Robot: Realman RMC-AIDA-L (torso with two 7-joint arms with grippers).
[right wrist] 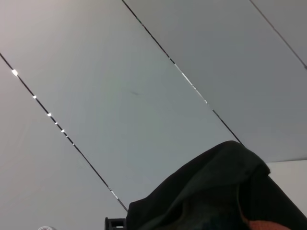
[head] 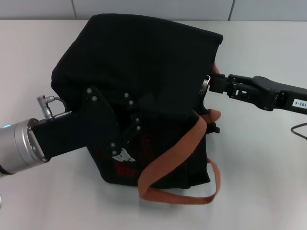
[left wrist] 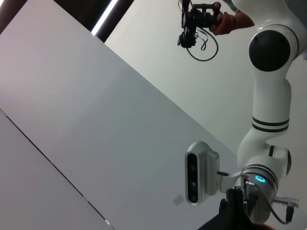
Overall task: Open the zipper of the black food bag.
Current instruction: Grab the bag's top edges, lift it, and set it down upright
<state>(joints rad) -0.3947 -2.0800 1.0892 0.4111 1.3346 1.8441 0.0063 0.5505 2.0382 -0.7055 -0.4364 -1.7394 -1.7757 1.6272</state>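
The black food bag [head: 144, 72] slumps in the middle of the white table, its orange-brown handles [head: 177, 153] hanging down the near side. My left gripper [head: 125, 143] lies against the bag's front face, by the red label [head: 122, 168]. My right gripper [head: 209, 86] reaches in from the right and is part open at the bag's upper right edge, where a small silver pull [head: 206, 82] of the zipper shows at its tips. Folded fabric hides the rest of the zipper. In the right wrist view, black bag fabric [right wrist: 216, 191] and a bit of orange handle [right wrist: 256, 224] show close by.
The white table [head: 259, 182] extends around the bag, and a grey wall stands behind it. A thin cable loop [head: 300, 130] lies at the right edge. The left wrist view looks up at a person's hand holding a black device and the robot's right arm [left wrist: 268, 96].
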